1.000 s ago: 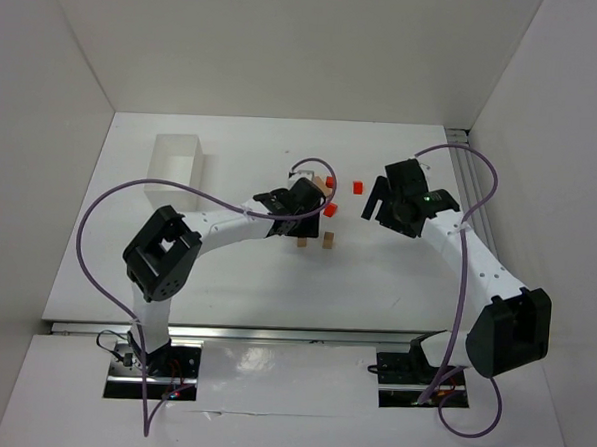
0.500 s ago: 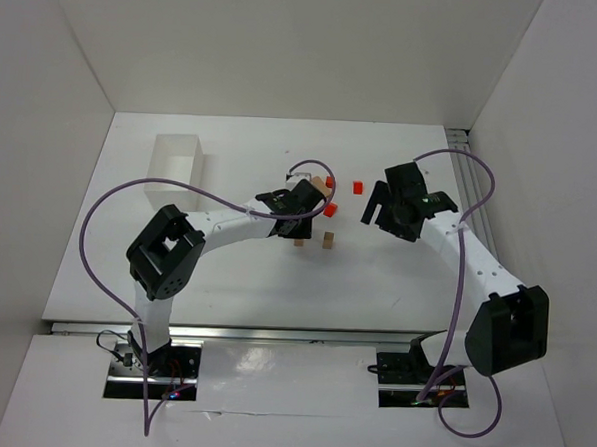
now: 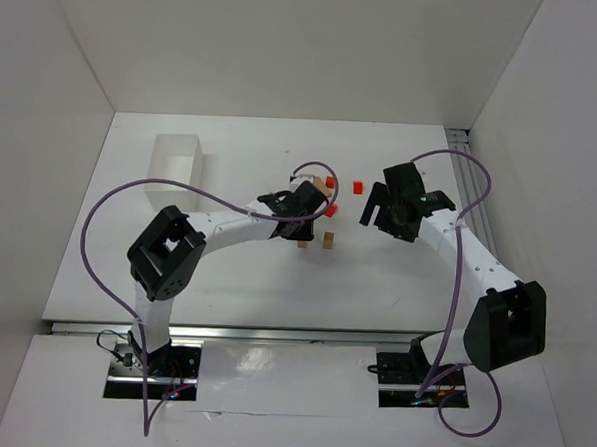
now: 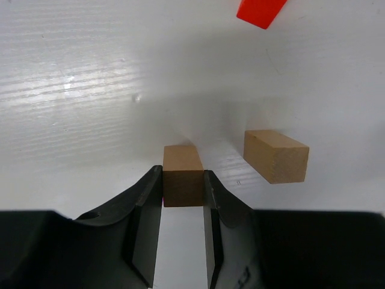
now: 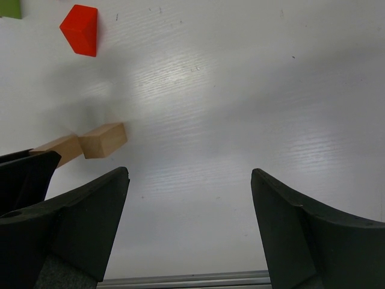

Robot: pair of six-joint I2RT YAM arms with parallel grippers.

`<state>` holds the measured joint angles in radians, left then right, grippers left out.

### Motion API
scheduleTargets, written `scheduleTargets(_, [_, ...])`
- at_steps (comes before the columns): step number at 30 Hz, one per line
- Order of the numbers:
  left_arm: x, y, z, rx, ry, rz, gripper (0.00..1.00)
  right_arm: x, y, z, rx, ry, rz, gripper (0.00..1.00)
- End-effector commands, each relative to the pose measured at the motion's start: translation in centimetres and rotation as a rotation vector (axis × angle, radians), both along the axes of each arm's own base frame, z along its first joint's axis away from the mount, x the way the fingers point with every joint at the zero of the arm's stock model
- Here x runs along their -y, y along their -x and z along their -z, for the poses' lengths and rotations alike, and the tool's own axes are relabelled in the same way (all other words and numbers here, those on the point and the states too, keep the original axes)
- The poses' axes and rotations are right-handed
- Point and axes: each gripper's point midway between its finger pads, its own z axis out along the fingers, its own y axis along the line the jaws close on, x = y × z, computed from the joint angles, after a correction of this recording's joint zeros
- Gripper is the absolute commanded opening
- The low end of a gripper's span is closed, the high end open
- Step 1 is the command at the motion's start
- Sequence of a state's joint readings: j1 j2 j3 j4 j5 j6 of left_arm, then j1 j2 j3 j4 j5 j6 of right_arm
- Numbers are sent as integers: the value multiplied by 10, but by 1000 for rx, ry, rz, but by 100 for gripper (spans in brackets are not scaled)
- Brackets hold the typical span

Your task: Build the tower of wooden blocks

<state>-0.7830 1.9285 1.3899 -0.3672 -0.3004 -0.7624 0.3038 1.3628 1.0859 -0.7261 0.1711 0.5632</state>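
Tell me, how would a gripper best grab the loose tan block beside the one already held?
Likely from above, pinching the loose tan block across its two long flat sides, near the middle. It stands upright on the table, that span is short, and the held block in the left gripper sits apart from it.

The white table [image 3: 226, 270] has an open white box [image 3: 179, 162] at its far left. Near the middle lies a tan block [image 4: 182, 174], with a second tan block [image 4: 277, 155] just beside it. A red block [image 3: 357, 187] sits farther back, and a green block [image 5: 9, 8] lies beyond.
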Motion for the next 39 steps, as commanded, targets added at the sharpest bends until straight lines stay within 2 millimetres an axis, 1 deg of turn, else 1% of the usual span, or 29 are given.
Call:
scheduleTargets(1, [15,3,-11,7,24,37,26,2,-3,2,10,2,0,89])
scheduleTargets(2, [15,3,-11,7,24,37,26,2,-2,-1,19,-1,0,89])
scheduleTargets(3, [18,6,-11,7,24,47,26,2,0,3,10,2,0,89])
scheduleTargets(5, [19,4,-11,10,24,35,26,2,0,3,10,2,0,89])
scheduleTargets(6, [21,8,-10,4,17,44,27,2,0,3,10,2,0,89])
scheduleTargets(7, [21,8,-10,4,17,44,27,2,0,3,10,2,0,89])
scheduleTargets(9, [22,5,-10,7,16,29,27,2,0,0,19,-1,0,89])
scheduleTargets(10, [21,7,-5,-9,7,22,28,2,0,0,19,-1,0,89])
scheduleTargets(11, [22,3,-10,6,12,17,28,2,0,0,19,-1,0,89])
scheduleTargets(12, [20,5,-4,-6,-1,17,28,2,0,0,19,-1,0,89])
scheduleTargets(13, [20,3,-3,-6,-12,12,28,2,0,0,19,-1,0,89])
scheduleTargets(14, [23,0,-8,3,-2,12,28,2,0,0,19,-1,0,89])
scheduleTargets(16, [21,-1,-2,-5,-22,7,28,3,2,3,10,2,0,89])
scheduleTargets(17, [24,-3,-6,5,-12,7,28,3,2,3,10,2,0,89])
scheduleTargets(19, [25,-4,-4,-2,-19,7,28,3,2,3,10,2,0,89])
scheduleTargets(20, [22,-6,-6,6,-33,-3,28,3,2,3,10,2,0,89])
scheduleTargets(21, [20,-6,-2,6,-45,-8,28,3,2,3,10,2,0,89])
scheduleTargets(22, [19,-7,-3,11,-50,-13,28,3,2,3,10,2,0,89])
scheduleTargets(24, [12,-7,2,-3,-66,-22,28,3,2,3,10,2,0,89])
scheduleTargets(25, [9,-10,2,-5,-61,-38,28,3,2,3,10,2,0,89])
scheduleTargets(29, [9,-10,2,-5,-61,-39,28,1,0,2,17,-8,-5,89])
scheduleTargets(30, [9,-7,1,-11,-55,-34,28,1,0,2,17,-8,-5,89])
scheduleTargets(32, [11,-8,1,-10,-43,-29,28,-1,1,5,6,-13,-10,89])
scheduleTargets(33, [9,-5,4,-17,-51,-29,28,-1,1,5,6,-13,-10,89])
scheduleTargets(35, [9,-5,4,-17,-51,-29,29,-1,1,5,6,-13,-10,89])
scheduleTargets(38, [7,-3,8,-24,-58,-29,35,-1,-1,4,15,-16,-10,89])
scheduleTargets(39, [7,-3,8,-24,-58,-29,39,-1,-1,4,15,-16,-10,89])
